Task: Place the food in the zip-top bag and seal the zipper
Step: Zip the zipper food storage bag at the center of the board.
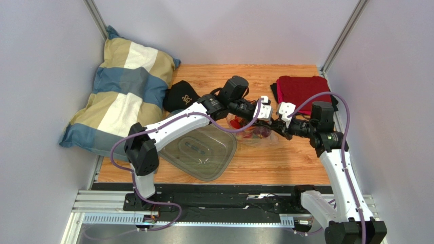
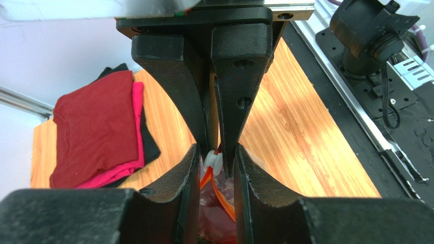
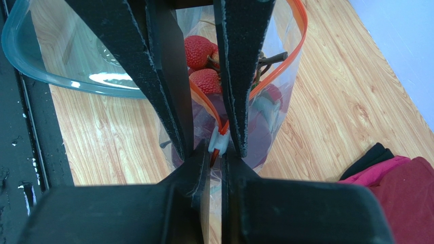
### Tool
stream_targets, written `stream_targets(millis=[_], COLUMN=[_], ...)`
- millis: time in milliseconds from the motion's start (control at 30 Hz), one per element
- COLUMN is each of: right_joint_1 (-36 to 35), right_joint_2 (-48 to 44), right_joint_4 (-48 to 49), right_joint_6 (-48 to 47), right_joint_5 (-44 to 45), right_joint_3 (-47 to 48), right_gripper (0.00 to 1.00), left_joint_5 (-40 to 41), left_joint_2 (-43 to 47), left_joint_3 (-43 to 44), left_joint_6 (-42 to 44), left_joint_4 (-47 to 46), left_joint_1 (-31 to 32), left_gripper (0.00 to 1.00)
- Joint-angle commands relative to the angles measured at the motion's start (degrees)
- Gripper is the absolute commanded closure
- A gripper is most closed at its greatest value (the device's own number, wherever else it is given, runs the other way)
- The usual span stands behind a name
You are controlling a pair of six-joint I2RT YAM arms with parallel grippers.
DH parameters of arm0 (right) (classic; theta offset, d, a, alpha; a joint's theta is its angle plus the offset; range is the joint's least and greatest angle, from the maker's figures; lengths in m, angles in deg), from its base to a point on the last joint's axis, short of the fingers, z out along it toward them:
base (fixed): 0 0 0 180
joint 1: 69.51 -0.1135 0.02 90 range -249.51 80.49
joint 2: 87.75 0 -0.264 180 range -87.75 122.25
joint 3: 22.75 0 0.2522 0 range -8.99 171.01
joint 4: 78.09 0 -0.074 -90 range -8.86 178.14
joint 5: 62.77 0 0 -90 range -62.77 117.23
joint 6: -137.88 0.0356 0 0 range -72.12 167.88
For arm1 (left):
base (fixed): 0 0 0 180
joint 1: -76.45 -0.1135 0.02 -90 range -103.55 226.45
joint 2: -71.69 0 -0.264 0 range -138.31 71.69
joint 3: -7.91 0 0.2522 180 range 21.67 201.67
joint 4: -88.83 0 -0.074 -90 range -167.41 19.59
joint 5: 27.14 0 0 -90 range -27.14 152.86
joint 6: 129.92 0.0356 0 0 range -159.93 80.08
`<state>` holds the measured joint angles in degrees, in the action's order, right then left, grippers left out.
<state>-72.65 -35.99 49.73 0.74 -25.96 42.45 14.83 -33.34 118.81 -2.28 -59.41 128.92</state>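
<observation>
Where the table (image 1: 285, 168) is seen from above, the bag (image 1: 253, 131) stands just beside the tub (image 1: 201, 150). Left wrist: left gripper (image 2: 216, 155), jaws narrowly apart, straddles the white slider (image 2: 214, 162). Right wrist: right gripper (image 3: 215, 152) pinches shut on the orange zipper (image 3: 298, 30) beside that slider; red fruit (image 3: 199, 48) lies inside the bag.

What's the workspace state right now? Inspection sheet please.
Surface: wooden tabletop, no spills seen.
Job's things: zip-top bag between the grippers, mouth open; zipper unsealed, white slider at one end; red fruits inside; melon not made out.
Clutter: clear tub, pillow, black cap, red cloth stack.
Grippers: left gripper jaws apart, straddling the zipper by the slider; right gripper shut on the bag's edge.
Cables: purple cables along both arms.
Surroundings: pale walls, metal frame posts.
</observation>
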Motion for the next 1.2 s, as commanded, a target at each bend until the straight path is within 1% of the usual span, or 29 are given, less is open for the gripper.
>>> stream_targets(millis=[0,33,167,200,233,367,533,600,633,667,700,800,967,1033,1167], right_joint_1=[-0.73,-0.64,-0.73,-0.73,-0.73,-0.73,-0.73,-0.73,-0.73,-0.73,-0.73,-0.73,-0.21,1.37,2.61], right_joint_2=[-0.88,-0.97,-1.58,-1.76,-1.93,-2.11,-1.32,-1.23,-0.97,-0.79,-0.70,-0.88,-1.06,-0.88,-0.88], right_joint_4=[-0.70,-0.96,-3.06,-3.16,-3.07,-1.23,-0.96,-1.40,-1.66,-1.93,-2.19,-2.02,-1.31,-0.70,-0.09], right_joint_6=[-3.40,-3.75,-6.74,-7.00,-7.09,-6.04,-5.25,-5.51,-5.60,-5.60,-5.69,-4.64,-1.30,1.15,3.19], right_joint_5=[-1.92,-1.74,-0.78,-0.78,-0.69,-0.69,-1.04,-0.78,-0.51,-0.34,-0.16,0.02,3.18,2.66,1.69], right_joint_3=[2.26,2.26,1.56,1.47,1.38,0.77,1.21,1.47,1.56,1.47,1.56,1.38,2.08,2.43,2.44], right_gripper=[1.00,1.00,0.81,0.81,0.81,1.00,1.00,0.89,0.87,0.99,1.00,1.00,1.00,1.00,1.00], left_joint_5=[-2.94,-3.38,-4.17,-4.52,-4.88,-5.49,-4.09,-4.00,-4.44,-4.70,-4.70,-4.62,-3.91,-2.78,-2.16], left_joint_2=[-1.13,-1.31,-1.58,-1.75,-1.84,-2.10,-2.37,-2.46,-2.20,-2.11,-1.84,-1.84,-1.40,-0.79,0.09], left_joint_3=[1.81,2.17,2.87,3.40,3.58,4.11,4.19,4.20,4.02,3.67,3.49,3.58,2.97,2.44,1.12], left_joint_6=[2.34,1.99,-1.08,-1.70,-1.88,-2.23,-2.41,-2.14,-2.14,-2.31,-2.58,-2.67,-1.70,-1.35,-1.35], left_joint_4=[1.59,1.77,-0.16,-0.33,-0.25,0.28,0.54,1.25,1.25,1.07,0.90,1.51,4.23,4.50,5.55], left_joint_1=[-0.87,-0.96,-2.02,-2.19,-2.37,-2.37,-2.37,-2.63,-2.72,-2.90,-3.16,-3.51,-4.92,-5.36,-6.06], left_gripper=[0.98,1.00,1.00,1.00,1.00,1.00,1.00,1.00,1.00,1.00,1.00,1.00,1.00,1.00,1.00])
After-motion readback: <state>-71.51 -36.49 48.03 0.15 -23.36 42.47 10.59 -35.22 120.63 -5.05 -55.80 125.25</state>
